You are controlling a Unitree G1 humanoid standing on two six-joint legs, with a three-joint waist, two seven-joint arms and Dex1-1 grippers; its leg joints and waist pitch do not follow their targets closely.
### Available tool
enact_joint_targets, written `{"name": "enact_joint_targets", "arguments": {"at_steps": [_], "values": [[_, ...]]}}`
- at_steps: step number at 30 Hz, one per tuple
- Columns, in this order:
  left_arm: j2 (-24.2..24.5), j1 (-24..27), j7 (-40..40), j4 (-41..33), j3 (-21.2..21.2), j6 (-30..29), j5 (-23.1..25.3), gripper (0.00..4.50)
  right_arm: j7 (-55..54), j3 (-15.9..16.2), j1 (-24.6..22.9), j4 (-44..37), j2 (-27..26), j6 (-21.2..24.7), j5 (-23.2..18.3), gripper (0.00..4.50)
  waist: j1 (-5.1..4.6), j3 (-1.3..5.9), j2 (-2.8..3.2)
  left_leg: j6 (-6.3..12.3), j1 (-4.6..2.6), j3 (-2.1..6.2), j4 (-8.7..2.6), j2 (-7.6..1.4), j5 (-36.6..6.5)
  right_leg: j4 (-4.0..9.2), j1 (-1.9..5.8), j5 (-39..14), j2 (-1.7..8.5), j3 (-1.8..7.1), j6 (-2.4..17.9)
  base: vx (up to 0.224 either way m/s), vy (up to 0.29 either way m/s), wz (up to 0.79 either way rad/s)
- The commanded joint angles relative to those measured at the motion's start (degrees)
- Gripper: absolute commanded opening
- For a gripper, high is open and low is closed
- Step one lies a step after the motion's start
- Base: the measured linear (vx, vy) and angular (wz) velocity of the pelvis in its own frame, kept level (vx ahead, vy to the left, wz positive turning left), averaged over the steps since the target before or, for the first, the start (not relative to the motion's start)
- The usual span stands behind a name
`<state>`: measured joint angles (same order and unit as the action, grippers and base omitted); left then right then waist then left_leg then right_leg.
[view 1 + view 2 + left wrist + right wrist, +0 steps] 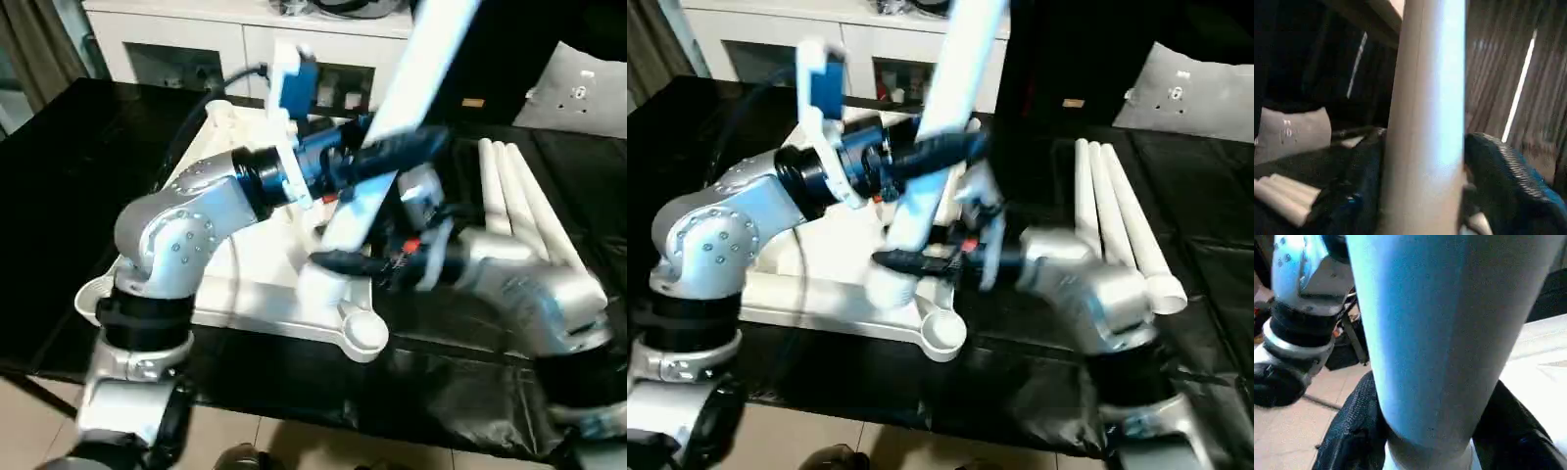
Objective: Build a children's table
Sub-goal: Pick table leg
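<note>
Both claws — one tilted leg [407,93]

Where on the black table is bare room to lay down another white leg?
Bare black table lies left of the white tabletop, and a strip in front of the three spare legs. The tabletop's near corner is crowded: both grippers hold the raised leg there.

White table leg [411,88], black tablecloth [69,196], silver forearms [186,215].
</note>
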<state>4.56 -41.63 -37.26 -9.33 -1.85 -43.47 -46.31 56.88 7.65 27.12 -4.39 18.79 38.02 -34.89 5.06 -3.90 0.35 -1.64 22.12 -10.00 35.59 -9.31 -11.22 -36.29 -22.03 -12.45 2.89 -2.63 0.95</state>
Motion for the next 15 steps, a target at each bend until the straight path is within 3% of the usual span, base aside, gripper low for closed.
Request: {"name": "enact_joint_targets", "arguments": {"at_steps": [1,3,5,9,12,14,15], "values": [[-4.0,0.1,4.2,-2.0,-1.0,2.6,-2.5,3.04,-4.6,-2.6,-0.6,-0.7,-3.0,-0.3,-1.7,1.88,0.02,4.50,-0.14,1.57,-0.86,1.38,-3.68,-3.92,-3.3,3.82,3.23,-0.4,5.55,2.95,15.5,0.000,0.000,0.00],[-6.6,0.4,7.0,-2.0,-2.5,4.0,-3.8,3.36,-7.3,-3.5,-1.2,-0.9,-4.8,-0.4,-1.9,1.88,-0.03,4.53,-0.17,1.52,-0.95,1.42,-3.75,-3.91,-3.5,3.95,3.16,-1.2,5.40,2.91,14.9,0.000,0.000,0.00],[-7.6,0.6,8.0,-2.1,-3.2,4.4,-4.3,3.39,-8.3,-3.8,-1.6,-1.1,-5.5,-0.5,-1.9,1.88,-0.08,4.45,-0.17,1.28,-0.93,1.37,-3.77,-3.85,-3.7,4.04,3.15,-2.0,5.34,2.92,14.4,0.000,0.000,0.00],[-9.7,0.4,12.8,-1.9,-8.4,6.9,-6.1,3.39,-16.2,-7.8,-3.3,-1.1,-10.4,-1.7,-3.1,1.88,-0.23,4.41,-0.11,0.55,-0.98,1.45,-3.92,-3.69,-4.9,4.37,3.07,-4.1,5.31,2.87,13.2,0.000,0.000,0.00],[-6.3,1.7,14.3,-1.9,-10.0,7.0,-2.8,3.39,-22.3,-10.0,-4.2,-1.7,-12.4,-4.5,-0.1,1.88,-0.41,4.32,0.19,-0.34,-1.11,1.52,-4.12,-3.67,-5.1,4.32,2.71,-5.0,5.06,2.87,11.4,0.000,0.000,0.00],[-1.0,4.7,12.3,-3.1,-7.1,7.5,3.1,3.39,-25.8,-9.8,-5.1,-2.5,-11.6,-7.0,4.5,1.88,-0.53,4.28,0.29,-1.11,-1.04,1.53,-4.27,-3.61,-4.5,4.36,2.76,-5.4,4.97,2.93,9.5,0.000,0.000,0.00],[-0.5,5.0,12.1,-3.2,-6.8,7.6,3.6,3.39,-26.1,-9.7,-5.2,-2.6,-11.5,-7.2,4.9,1.88,-0.44,4.34,0.42,-1.37,-1.14,1.62,-4.31,-3.65,-4.3,4.31,2.67,-5.3,4.96,2.90,9.1,0.000,0.000,0.00]]}}
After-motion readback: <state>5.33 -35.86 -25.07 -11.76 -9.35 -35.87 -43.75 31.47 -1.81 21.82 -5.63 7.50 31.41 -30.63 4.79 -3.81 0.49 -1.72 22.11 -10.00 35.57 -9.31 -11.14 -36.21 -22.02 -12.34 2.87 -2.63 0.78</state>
